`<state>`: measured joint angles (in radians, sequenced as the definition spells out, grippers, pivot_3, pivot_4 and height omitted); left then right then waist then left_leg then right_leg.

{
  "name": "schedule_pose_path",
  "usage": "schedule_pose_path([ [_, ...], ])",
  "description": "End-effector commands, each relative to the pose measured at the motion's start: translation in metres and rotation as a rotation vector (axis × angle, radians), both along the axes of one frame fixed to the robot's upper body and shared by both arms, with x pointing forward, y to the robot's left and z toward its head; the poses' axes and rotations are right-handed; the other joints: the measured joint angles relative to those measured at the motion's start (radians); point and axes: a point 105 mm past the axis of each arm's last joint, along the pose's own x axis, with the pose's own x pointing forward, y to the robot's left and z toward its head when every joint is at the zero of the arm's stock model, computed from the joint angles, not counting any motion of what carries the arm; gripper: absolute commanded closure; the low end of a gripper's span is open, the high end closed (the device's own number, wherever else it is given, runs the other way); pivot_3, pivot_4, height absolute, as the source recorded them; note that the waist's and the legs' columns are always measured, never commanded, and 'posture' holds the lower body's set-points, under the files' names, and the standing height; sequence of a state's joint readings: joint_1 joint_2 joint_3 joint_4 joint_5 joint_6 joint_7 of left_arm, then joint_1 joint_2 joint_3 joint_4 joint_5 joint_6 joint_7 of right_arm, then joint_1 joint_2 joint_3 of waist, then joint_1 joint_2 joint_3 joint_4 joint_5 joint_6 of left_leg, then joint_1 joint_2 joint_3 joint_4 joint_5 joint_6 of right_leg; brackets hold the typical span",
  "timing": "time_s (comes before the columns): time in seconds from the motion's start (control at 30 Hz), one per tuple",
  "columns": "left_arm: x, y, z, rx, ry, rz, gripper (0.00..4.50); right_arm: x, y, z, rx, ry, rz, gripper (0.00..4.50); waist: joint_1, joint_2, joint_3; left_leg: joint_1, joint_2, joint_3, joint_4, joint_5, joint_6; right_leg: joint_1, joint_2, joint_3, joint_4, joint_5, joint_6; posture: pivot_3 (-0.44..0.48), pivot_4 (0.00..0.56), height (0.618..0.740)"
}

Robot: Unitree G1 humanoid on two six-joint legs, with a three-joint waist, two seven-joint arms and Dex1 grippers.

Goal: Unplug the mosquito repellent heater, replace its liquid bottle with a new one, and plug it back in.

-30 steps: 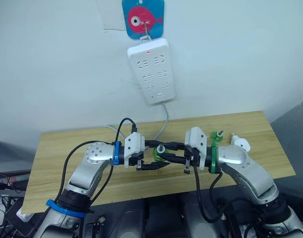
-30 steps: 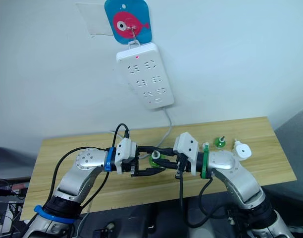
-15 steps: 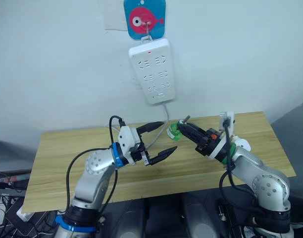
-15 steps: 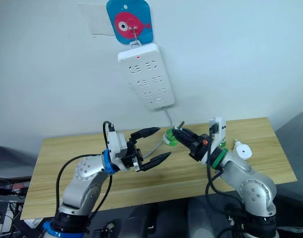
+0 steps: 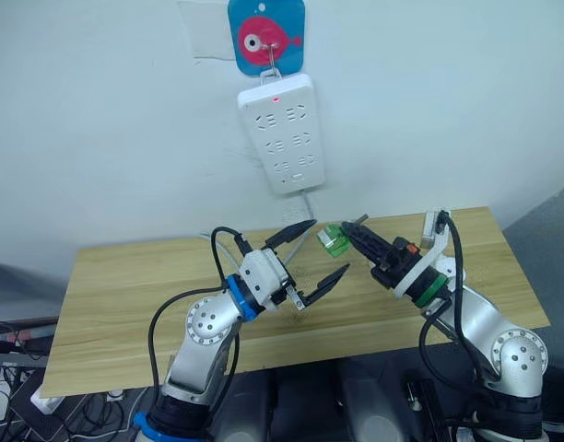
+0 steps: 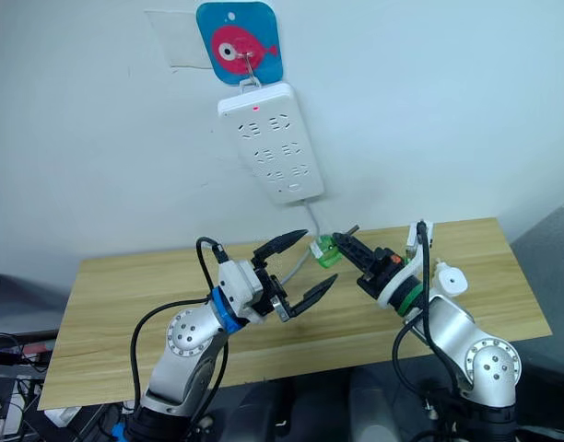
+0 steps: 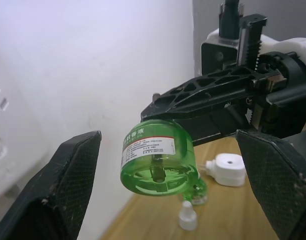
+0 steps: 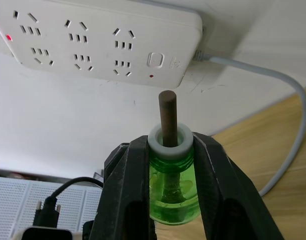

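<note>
From my seat the left gripper (image 5: 310,257) hangs above the table (image 5: 116,285) with its jaws spread wide and nothing between them, one finger at about 1 o'clock and the other at 3 o'clock from its wrist. Just right of it the green bottle (image 5: 333,238) is clamped in the right gripper (image 6: 335,246), lifted clear of the wood, wick end pointing toward 2 o'clock, away from the strip (image 5: 282,133) on the wall. In the left wrist view I see the bottle's base facing me, label on its side. The heater (image 6: 451,278) sits on the table at the right gripper's 4 o'clock, well apart from the strip. A small white cap (image 7: 187,218) stands near it, beside a second green bottle (image 7: 198,195).
</note>
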<state>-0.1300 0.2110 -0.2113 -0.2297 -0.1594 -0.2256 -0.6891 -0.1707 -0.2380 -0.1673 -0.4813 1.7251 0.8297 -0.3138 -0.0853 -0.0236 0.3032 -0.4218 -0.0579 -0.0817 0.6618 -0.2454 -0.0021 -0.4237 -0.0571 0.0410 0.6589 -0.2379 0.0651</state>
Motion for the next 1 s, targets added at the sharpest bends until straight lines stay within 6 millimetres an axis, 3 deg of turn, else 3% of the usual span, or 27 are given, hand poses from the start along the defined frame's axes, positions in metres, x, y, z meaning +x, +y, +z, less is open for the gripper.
schedule_pose_path([
  [0.03,0.001,-0.003,0.005,-0.005,-0.044,-0.004,0.00,-0.003,0.002,0.012,0.033,-0.026,0.031,3.68,0.000,0.000,0.000,0.000,0.000,0.000,0.000,0.000,0.000,0.000,0.000,0.000,0.000,0.000,0.000,-0.138,0.280,0.740],
  [0.5,0.008,-0.009,0.005,-0.035,-0.049,0.004,0.00,-0.010,0.011,0.016,0.061,-0.014,0.072,3.68,-0.001,0.000,0.000,0.000,0.000,0.000,0.001,0.000,0.000,0.000,0.001,0.000,0.001,0.000,0.000,-0.137,0.277,0.740],
  [0.6,0.010,-0.010,0.005,-0.047,-0.044,0.002,0.58,-0.011,0.012,0.016,0.067,-0.009,0.075,3.68,-0.001,0.000,0.000,0.000,0.000,0.000,0.001,0.000,0.000,0.000,0.001,0.000,0.001,0.000,0.000,-0.149,0.280,0.740],
  [0.77,0.009,-0.010,0.004,-0.046,-0.037,-0.004,2.18,-0.013,0.014,0.017,0.065,-0.010,0.086,3.68,-0.001,0.000,0.000,0.000,0.001,0.000,0.001,0.000,0.000,0.000,0.001,0.000,0.001,0.000,0.000,-0.153,0.278,0.740],
  [0.97,0.007,-0.011,0.005,-0.056,-0.027,-0.012,2.26,-0.018,0.018,0.015,0.046,-0.021,0.096,3.68,-0.001,0.000,-0.001,0.000,0.000,0.000,0.001,0.000,0.000,0.000,0.001,0.000,0.001,0.000,0.000,-0.140,0.253,0.740],
  [1.0,0.009,-0.011,0.006,-0.056,-0.021,-0.013,2.26,-0.017,0.017,0.015,0.034,-0.023,0.088,3.33,-0.001,0.000,-0.002,0.000,0.000,0.000,0.001,0.000,0.000,0.000,0.001,0.000,0.001,0.000,0.000,-0.139,0.252,0.740],
])
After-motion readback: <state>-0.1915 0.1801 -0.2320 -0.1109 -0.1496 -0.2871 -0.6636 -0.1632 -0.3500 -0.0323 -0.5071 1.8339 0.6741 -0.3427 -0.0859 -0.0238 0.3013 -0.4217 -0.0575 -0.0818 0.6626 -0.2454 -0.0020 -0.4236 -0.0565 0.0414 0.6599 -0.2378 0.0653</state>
